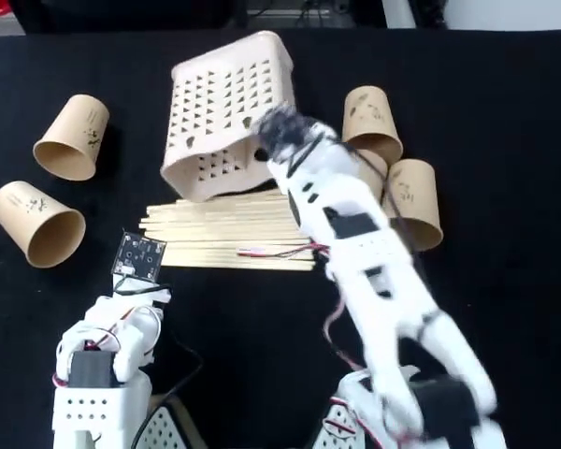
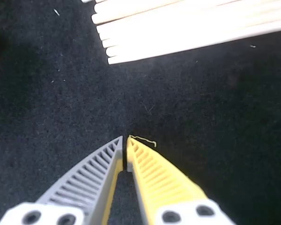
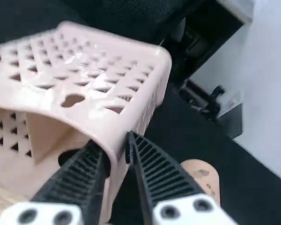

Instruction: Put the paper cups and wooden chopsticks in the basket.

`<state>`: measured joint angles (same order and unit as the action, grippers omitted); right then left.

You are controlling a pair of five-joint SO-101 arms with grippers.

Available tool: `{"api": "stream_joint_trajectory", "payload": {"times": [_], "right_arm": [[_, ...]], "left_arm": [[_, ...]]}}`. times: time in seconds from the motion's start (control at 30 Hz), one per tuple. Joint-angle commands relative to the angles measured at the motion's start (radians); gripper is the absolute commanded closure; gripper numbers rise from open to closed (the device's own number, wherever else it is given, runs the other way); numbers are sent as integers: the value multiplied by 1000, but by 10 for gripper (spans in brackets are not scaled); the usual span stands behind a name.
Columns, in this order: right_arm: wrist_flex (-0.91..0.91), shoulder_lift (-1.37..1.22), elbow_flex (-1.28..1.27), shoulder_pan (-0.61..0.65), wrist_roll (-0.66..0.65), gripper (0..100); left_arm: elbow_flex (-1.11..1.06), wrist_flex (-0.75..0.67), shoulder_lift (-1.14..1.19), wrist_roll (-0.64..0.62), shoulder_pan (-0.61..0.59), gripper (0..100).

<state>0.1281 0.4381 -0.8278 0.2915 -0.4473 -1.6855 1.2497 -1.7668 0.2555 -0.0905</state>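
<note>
Jaws of the right gripper pinch the tilted basket by its rim, and a paper cup lies just beyond them. Left gripper jaws are pressed together over black cloth, with the wooden chopsticks ahead of the tips. Cup markings are too small to read.

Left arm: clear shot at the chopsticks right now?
Probably yes. The chopsticks lie just ahead of the left gripper, bare black cloth between. The right arm overhangs their far end, so take the near ends.
</note>
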Motion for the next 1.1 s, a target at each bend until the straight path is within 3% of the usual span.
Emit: {"api": "stream_joint_trajectory", "payload": {"times": [0.0, 0.13, 0.3, 0.8, 1.07], "right_arm": [[407, 240, 180, 51, 104, 988], [595, 255, 329, 51, 206, 988], [600, 145, 470, 3, 557, 985], [603, -170, 791, 17, 825, 985], [612, -285, 796, 12, 868, 985]], "left_arm": [[-16, -3, -11, 0, 2, 970], [-16, -3, -11, 0, 2, 970], [-16, -2, -11, 0, 2, 970], [-16, -3, -11, 2, 2, 970], [-16, -3, -11, 3, 2, 970]]}}
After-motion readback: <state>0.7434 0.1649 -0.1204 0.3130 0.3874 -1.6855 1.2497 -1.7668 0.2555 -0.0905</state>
